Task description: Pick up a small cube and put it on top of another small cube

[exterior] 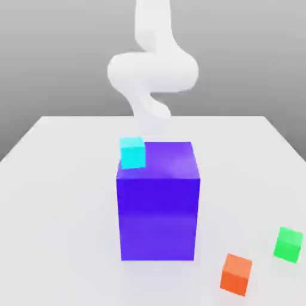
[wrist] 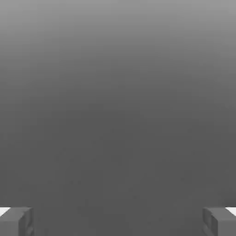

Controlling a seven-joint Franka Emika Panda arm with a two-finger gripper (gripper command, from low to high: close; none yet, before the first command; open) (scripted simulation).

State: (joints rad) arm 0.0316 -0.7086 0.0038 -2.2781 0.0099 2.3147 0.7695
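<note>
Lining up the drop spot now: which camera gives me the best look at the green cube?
The exterior view. The green cube sits in full sight on the white table at that view's lower right, just right of the orange cube, apart from it. The hand view offers grey background past the open gripper.

A simulated tabletop workspace is being shown rather than any real room. A plain pale table [exterior: 54,179] is being rendered against a featureless grey backdrop, and flat-coloured blocks are being displayed on it: a big purple block [exterior: 158,209] at centre, a cyan cube [exterior: 132,152] at its eleven o'clock, and an orange cube [exterior: 236,274] and a green cube [exterior: 288,243] at its four o'clock. A smooth white arm [exterior: 152,69] is being drawn at twelve o'clock.
</note>
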